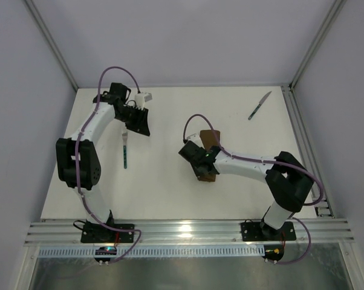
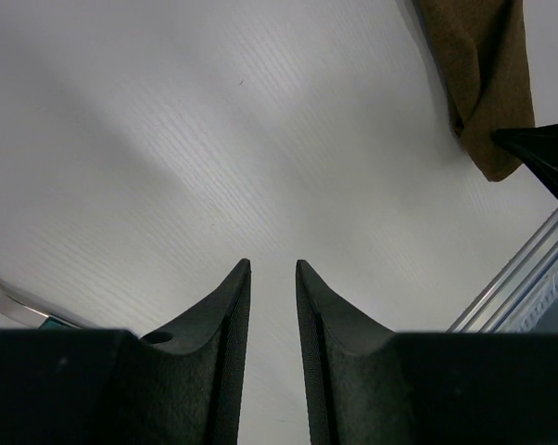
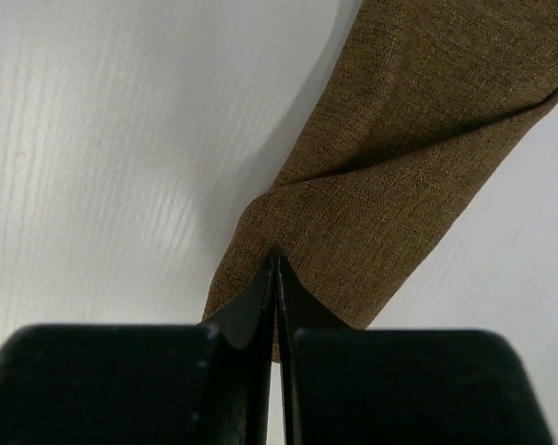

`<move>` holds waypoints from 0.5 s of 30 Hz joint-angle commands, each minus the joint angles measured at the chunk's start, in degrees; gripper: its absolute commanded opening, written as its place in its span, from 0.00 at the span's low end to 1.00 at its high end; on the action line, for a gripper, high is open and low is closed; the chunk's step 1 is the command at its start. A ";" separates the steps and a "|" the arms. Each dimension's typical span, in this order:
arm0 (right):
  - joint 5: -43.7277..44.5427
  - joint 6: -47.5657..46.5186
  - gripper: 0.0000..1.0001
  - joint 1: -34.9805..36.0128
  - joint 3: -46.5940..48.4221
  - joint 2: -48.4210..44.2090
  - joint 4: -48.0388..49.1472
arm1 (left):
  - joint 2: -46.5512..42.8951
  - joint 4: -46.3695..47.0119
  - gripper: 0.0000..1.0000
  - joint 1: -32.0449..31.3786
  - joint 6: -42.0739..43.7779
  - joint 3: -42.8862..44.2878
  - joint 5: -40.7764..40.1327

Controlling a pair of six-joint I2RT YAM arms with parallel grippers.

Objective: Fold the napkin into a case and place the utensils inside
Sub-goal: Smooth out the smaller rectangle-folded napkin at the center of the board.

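Under R arm [image 1: 248, 163], napkin [image 1: 210, 138] mostly hidden; R pincer [image 3: 277, 261] shut, empty, over it; L pincer [image 2: 272, 269] apart.

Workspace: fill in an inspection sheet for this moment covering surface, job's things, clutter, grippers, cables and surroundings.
surface: white table, bare between items
job's things: napkin folded narrow, mid-table; fork left, knife far right, both outside the napkin
clutter: nothing seen
grippers: left gripper, jaws slightly apart, empty, near the fork; right gripper, jaws shut, empty, over the napkin
cables: purple cables looped along both arms, clear of the items
surroundings: white walls, metal frame
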 commanded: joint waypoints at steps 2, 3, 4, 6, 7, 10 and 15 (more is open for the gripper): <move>-2.72 -0.88 0.04 -0.96 1.74 2.98 6.45 | -1.03 -0.09 0.27 -0.12 0.35 -0.12 1.32; -3.07 -0.79 0.04 -1.31 1.83 3.78 7.24 | -1.21 -0.09 0.27 -0.12 0.35 -0.12 1.32; -3.42 -0.88 0.04 -1.49 1.83 4.31 7.51 | -1.21 -0.27 0.27 -0.12 0.43 -0.12 1.23; -3.87 -1.05 0.04 -1.75 1.83 5.72 8.29 | -1.38 -0.53 0.27 -0.12 0.78 -0.12 1.23; -4.30 -1.31 0.04 -1.84 1.74 6.07 8.65 | -1.38 -0.62 0.28 -0.12 0.79 -0.12 1.32; -5.36 -1.67 0.04 -2.02 2.70 7.48 9.18 | -1.21 -0.97 0.27 -0.29 0.87 -0.12 1.93; -4.58 -2.28 0.04 -2.02 6.39 7.93 7.17 | -2.00 -1.15 0.26 -1.96 1.05 -0.47 2.37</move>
